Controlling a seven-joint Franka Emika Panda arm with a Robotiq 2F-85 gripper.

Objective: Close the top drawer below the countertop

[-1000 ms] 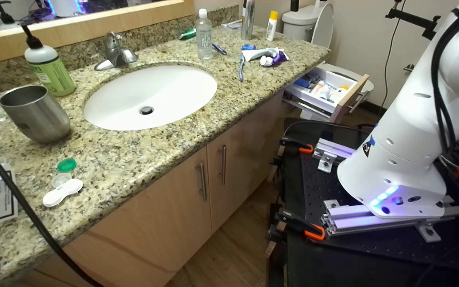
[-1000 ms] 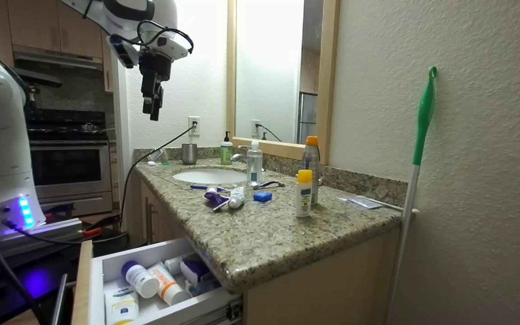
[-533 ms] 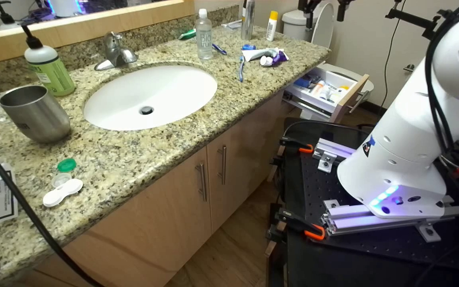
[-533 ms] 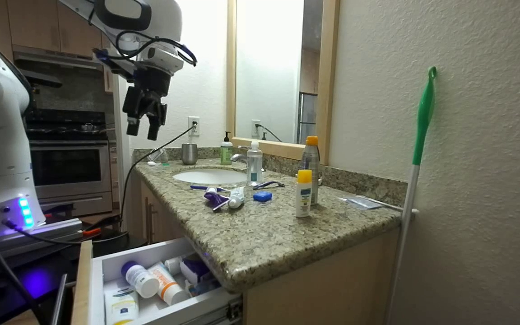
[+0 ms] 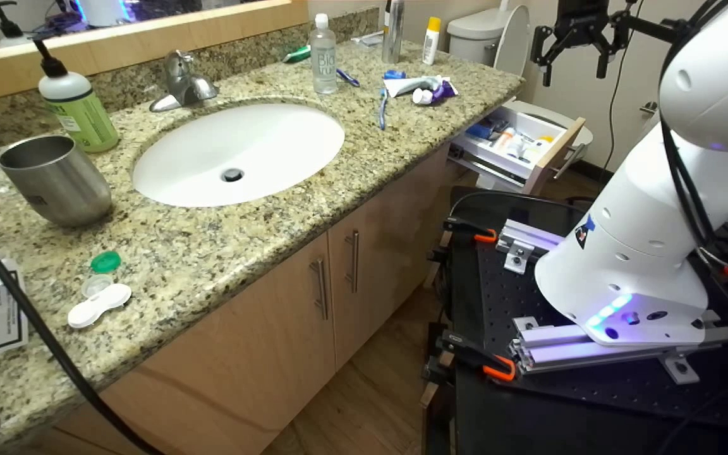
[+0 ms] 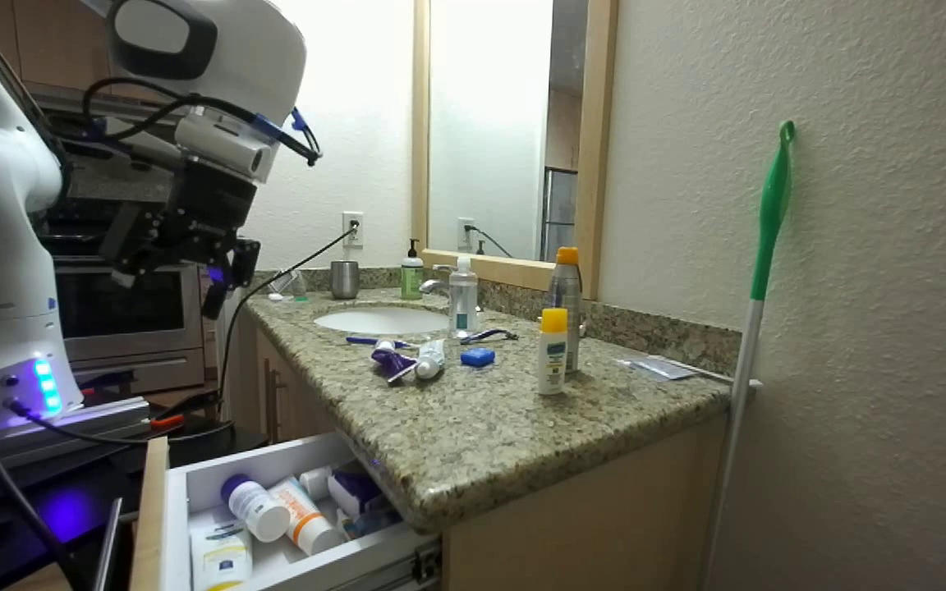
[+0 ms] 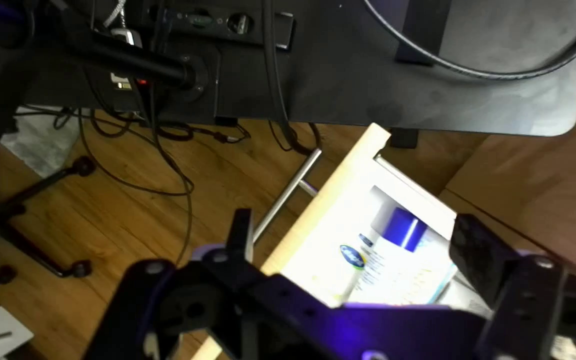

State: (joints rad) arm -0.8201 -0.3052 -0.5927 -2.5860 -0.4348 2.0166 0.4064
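The top drawer (image 5: pixel 553 155) is pulled out at the far end of the cabinet, with its light wood front (image 6: pixel 151 513) and white box showing. Its metal bar handle (image 5: pixel 570 160) faces outward. Tubes and bottles lie inside it. The granite countertop (image 5: pixel 244 234) runs above, with a white oval sink. My gripper (image 5: pixel 575 74) is open and empty, in the air above the drawer and apart from it. It also shows tilted in an exterior view (image 6: pixel 167 291). In the wrist view, the open fingers (image 7: pixel 353 220) frame the drawer front (image 7: pixel 318 210) and handle (image 7: pixel 283 197) from above.
The robot's black table (image 5: pixel 528 404) stands close to the cabinet; its edge (image 7: pixel 468 112) passes near the drawer's corner. A yellow-capped bottle (image 6: pixel 553 353), spray can (image 6: pixel 567 287) and toothpaste tubes (image 6: pixel 430 359) are on the countertop. A toilet (image 5: pixel 481 35) stands beyond.
The gripper has come down and back towards the robot's base, away from over the counter, and has turned and tilted so both spread fingers show. The drawer has not moved.
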